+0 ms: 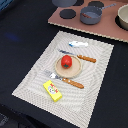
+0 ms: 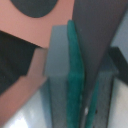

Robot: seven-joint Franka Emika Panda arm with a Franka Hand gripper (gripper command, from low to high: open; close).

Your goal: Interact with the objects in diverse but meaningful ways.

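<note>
A dark table (image 1: 20, 30) carries everything. On it lies a pale woven mat (image 1: 95, 95), set at a slant. Past the mat, toward the exterior view's upper right, sits a pinkish board (image 1: 107, 29) with dark round discs and a grey pot (image 1: 91, 15) with a long handle; a second pot (image 1: 123, 19) shows at the right edge.

At the mat's middle rests a tan plate (image 1: 70, 71) with a tomato (image 1: 66, 61) on it. A brown-handled knife (image 1: 79, 57) lies just beyond the plate, and a brown-handled fork (image 1: 66, 80) just before it. A yellow block (image 1: 52, 91) with red marks lies near the mat's near edge, close to the fork. A small white-and-blue item (image 1: 78, 44) lies at the mat's far side.

The arm does not show in the exterior view. In the wrist view the gripper (image 2: 76, 75) fills the frame, its grey and green fingers (image 2: 59, 60) part open with nothing between them, above the pinkish board's edge.
</note>
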